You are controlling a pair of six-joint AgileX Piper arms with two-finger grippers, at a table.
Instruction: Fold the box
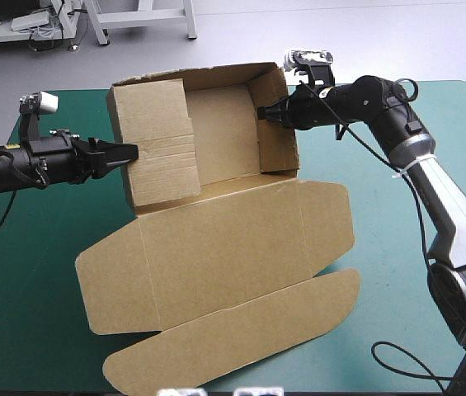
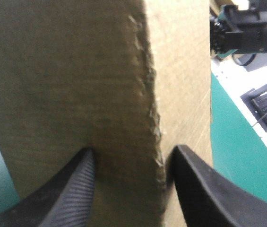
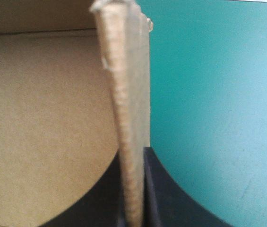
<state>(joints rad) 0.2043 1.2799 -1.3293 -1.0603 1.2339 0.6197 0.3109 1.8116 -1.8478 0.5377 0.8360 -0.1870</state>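
At the box [image 1: 216, 247] walls | left claw [image 1: 132, 152] part open around left wall | right claw [image 1: 262, 113] pinching right wall

The box [image 1: 216, 247], centre of the high view, is matt brown corrugated board, its torn edge ragged and fibrous. The tabletop [image 1: 35, 280] has a smooth, matt teal-green cover. The left claw [image 2: 132, 150] has black fingers [image 2: 72, 198], one finely ribbed.

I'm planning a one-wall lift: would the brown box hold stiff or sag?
Probably stiff: the wall of the box stands straight, pinched by the right gripper. The flat lid would likely droop at its crease. Thin board, so likely light.
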